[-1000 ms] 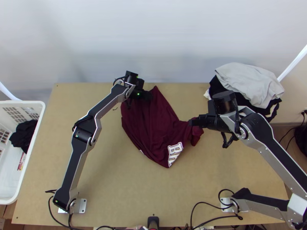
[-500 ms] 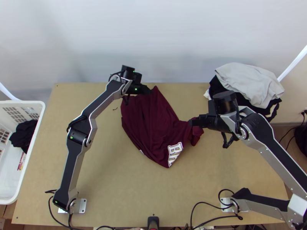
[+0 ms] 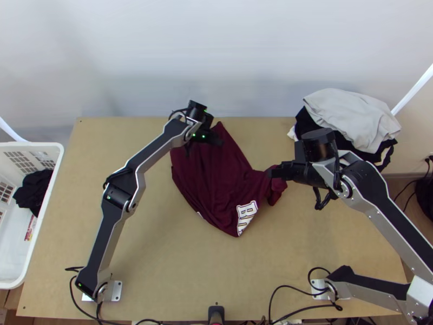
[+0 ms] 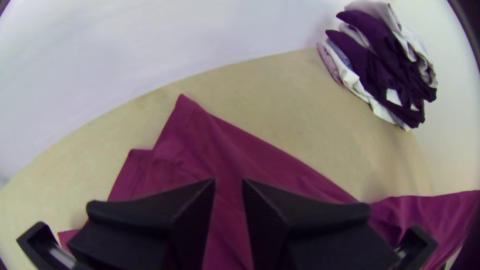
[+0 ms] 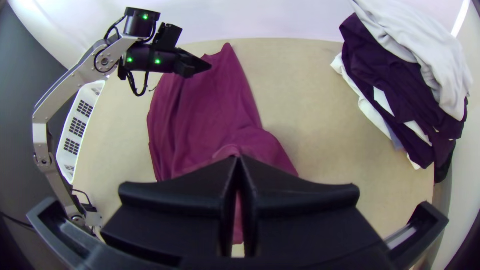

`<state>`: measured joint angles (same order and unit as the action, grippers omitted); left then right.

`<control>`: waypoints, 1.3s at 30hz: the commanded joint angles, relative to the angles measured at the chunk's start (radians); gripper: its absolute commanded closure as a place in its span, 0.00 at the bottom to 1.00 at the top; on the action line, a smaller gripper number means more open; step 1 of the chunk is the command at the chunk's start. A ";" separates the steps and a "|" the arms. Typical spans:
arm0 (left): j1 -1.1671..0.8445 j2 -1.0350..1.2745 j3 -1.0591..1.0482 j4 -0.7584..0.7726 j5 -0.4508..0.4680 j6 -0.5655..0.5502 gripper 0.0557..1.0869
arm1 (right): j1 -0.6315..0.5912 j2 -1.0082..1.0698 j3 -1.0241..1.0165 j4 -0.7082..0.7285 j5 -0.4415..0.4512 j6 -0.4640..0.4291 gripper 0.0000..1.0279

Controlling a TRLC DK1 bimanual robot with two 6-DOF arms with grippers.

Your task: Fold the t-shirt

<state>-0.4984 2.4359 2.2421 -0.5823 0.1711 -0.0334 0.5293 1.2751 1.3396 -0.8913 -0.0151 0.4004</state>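
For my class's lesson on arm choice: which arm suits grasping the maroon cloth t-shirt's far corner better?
Left, probably: the left black end effector hovers open near that corner, while the right end effector is shut on the t-shirt elsewhere.

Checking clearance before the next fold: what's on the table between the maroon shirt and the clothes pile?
Nothing but bare tabletop between the shirt and the clothes pile; the right wrist view shows it.

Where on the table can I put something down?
Bare wood lies between the maroon t-shirt and the table's near edge; a smaller patch separates the t-shirt from the clothes pile. It's crowded at the t-shirt's ends, by the left pincer and right pincer.
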 commanded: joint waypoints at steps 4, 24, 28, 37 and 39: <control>0.006 0.046 0.008 -0.014 -0.030 0.021 0.44 | 0.008 -0.019 -0.005 0.009 0.004 0.023 0.97; -0.003 0.064 0.011 -0.034 -0.082 0.021 0.96 | 0.008 -0.026 0.000 0.009 0.004 0.026 0.97; 0.023 0.023 0.016 -0.030 -0.067 -0.016 0.96 | 0.006 -0.031 0.004 0.009 0.006 0.026 0.97; 0.113 -0.230 0.016 -0.077 -0.070 -0.131 0.96 | -0.052 -0.057 0.035 -0.003 0.009 0.018 0.97; 0.133 -0.298 0.016 -0.088 -0.074 -0.148 0.96 | -0.065 -0.063 0.047 -0.009 0.009 0.009 0.97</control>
<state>-0.3931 2.2917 2.2421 -0.6601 0.0963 -0.1387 0.4824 1.2488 1.3426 -0.8948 -0.0147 0.4110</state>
